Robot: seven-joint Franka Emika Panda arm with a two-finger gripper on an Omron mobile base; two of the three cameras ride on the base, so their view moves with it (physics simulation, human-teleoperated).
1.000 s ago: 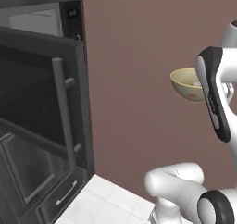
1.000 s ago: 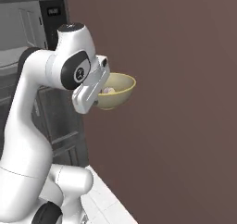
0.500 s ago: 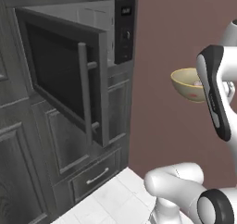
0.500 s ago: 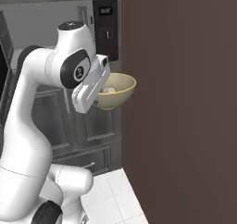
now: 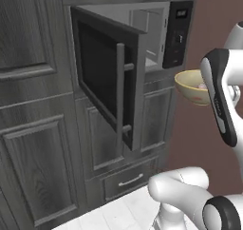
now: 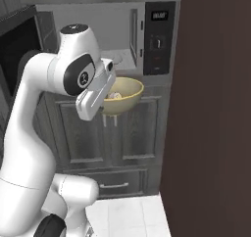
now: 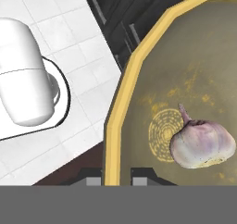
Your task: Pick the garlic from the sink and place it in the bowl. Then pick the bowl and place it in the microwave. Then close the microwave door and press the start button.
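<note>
Gripper (image 7: 116, 176) was pinched on the rim of the bowl (image 6: 122, 95), holding it up w/ garlic (image 7: 202, 143) inside. Bowl hung in front of the microwave (image 5: 156, 32); microwave door (image 5: 110, 79) stood open.

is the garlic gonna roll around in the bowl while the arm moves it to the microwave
Probably somewhat. The garlic is a rounded bulb lying loose on the smooth floor of the bowl, off its centre, so a tilt or jerk could roll it. The high curved wall should keep it in. It looks small and light, hardly shifting the bowl's balance.
</note>
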